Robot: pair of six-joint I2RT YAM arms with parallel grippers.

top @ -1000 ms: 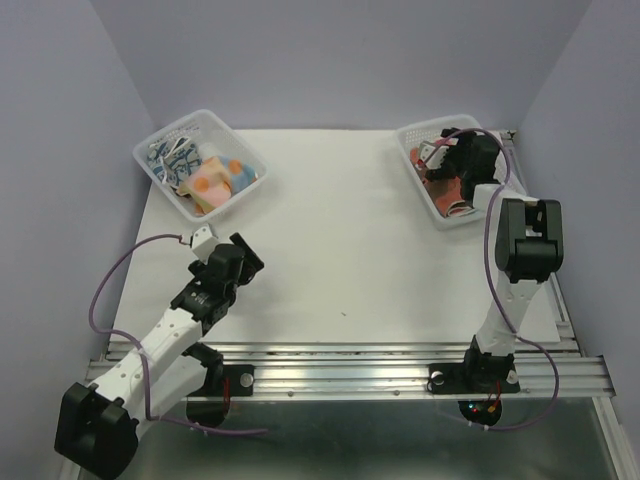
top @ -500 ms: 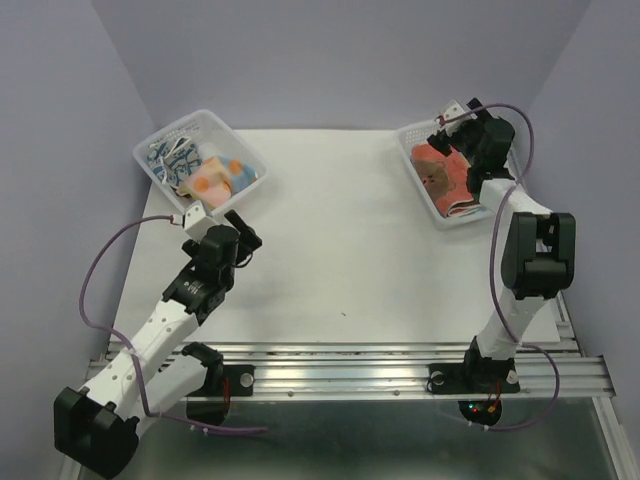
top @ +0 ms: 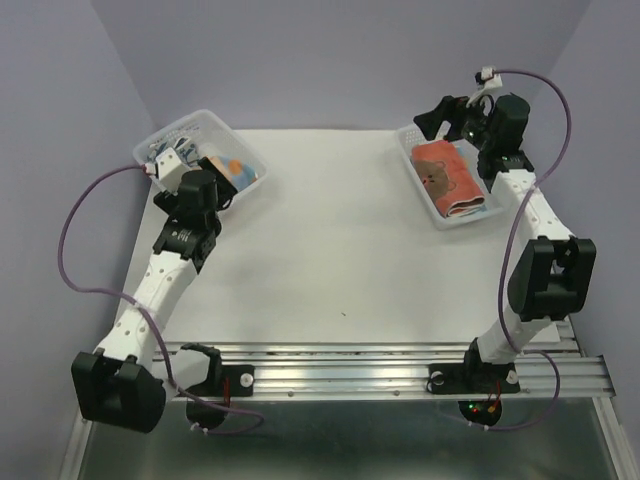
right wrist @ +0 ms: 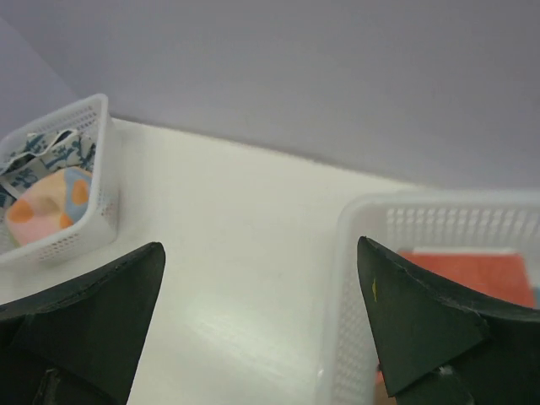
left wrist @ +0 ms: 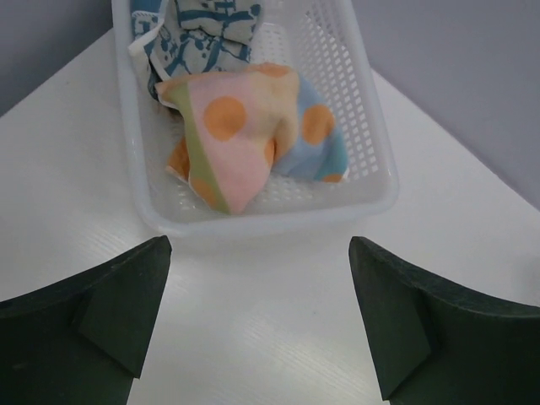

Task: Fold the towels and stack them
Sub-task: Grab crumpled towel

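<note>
Two towels [left wrist: 245,143] lie in the basket [left wrist: 367,143] beyond the left hand [left wrist: 257,270].

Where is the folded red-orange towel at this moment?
In the top view, the red-orange towel lies inside the right basket at the far right corner of the table, close to the open right gripper.
</note>
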